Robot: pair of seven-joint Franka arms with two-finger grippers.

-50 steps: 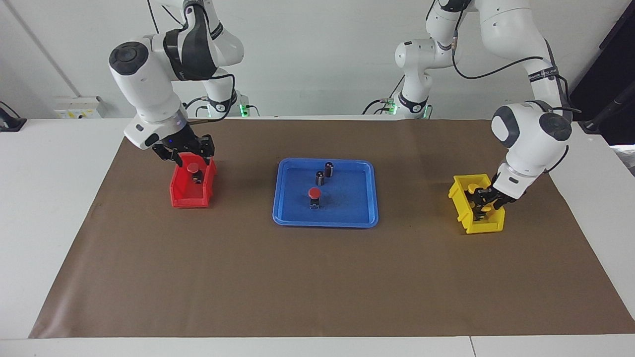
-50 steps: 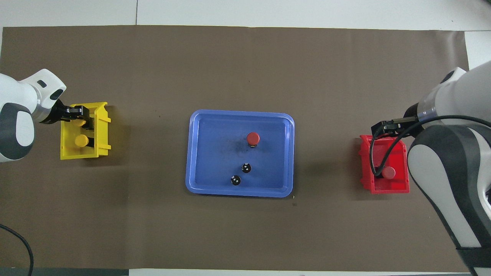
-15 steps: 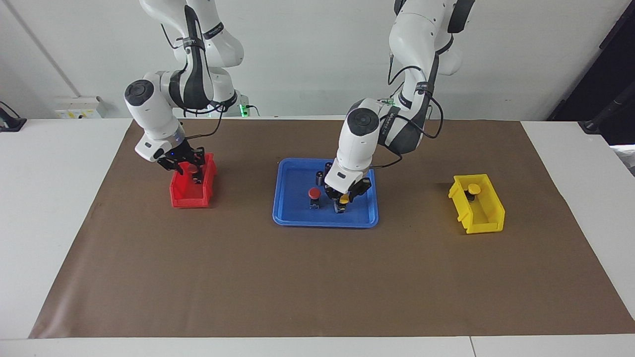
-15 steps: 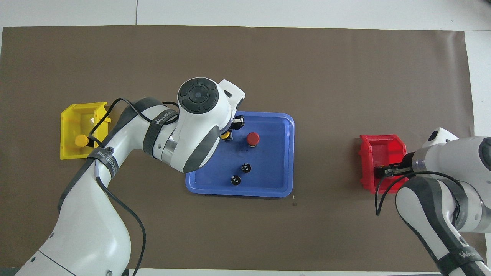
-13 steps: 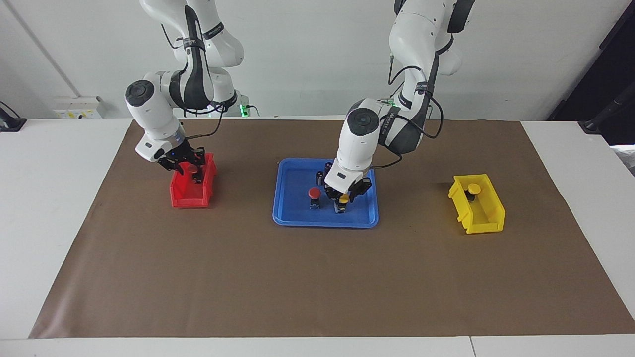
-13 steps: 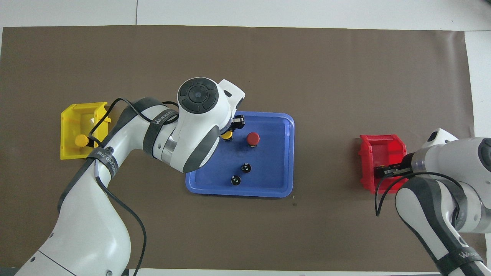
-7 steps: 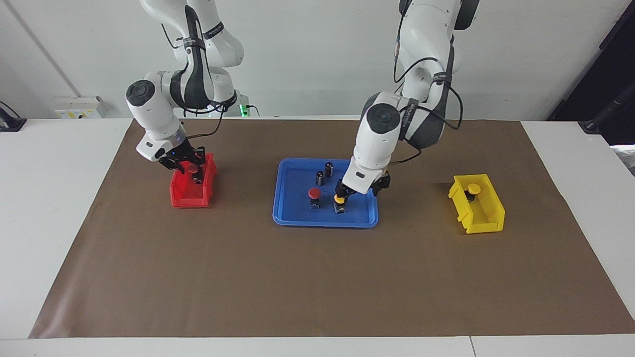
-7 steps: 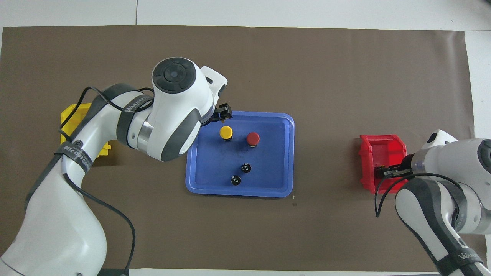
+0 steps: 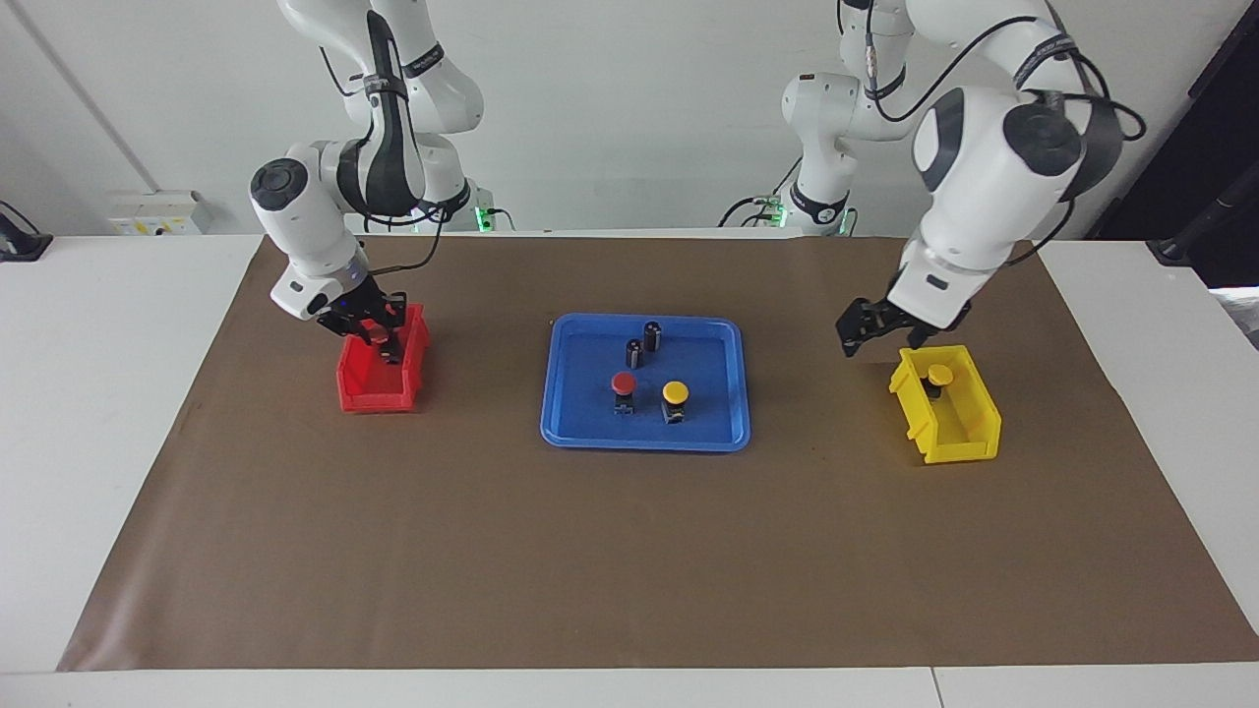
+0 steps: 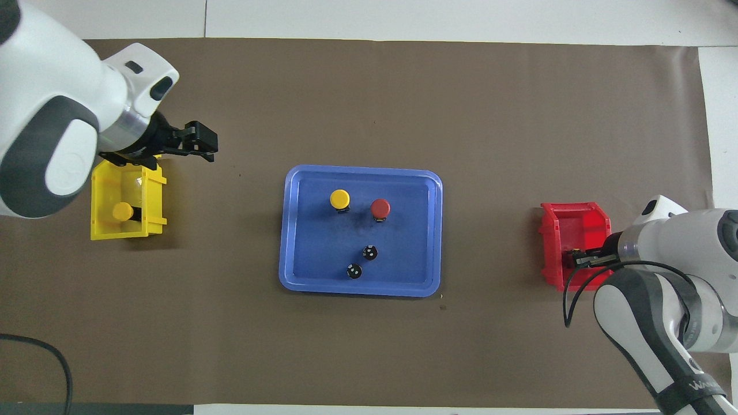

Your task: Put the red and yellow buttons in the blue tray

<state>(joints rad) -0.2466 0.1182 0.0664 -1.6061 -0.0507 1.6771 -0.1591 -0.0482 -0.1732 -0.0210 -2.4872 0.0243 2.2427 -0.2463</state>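
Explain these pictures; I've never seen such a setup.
Two white robot arms work at a table with a brown mat. One picture faces them from across the table; the other looks down from above their end. A wide shallow blue plastic tray holds a red-capped push-button, a yellow-capped push-button and two dark cylinders. The left gripper hangs over the mat by the small deep yellow bin, fingers open, empty; another yellow button sits in that bin. The right gripper is down in the small deep red bin.

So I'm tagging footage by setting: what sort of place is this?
Likely a robotics lab bench: two fixed arms, a brown mat over a white table, and sorting props like the blue tray.
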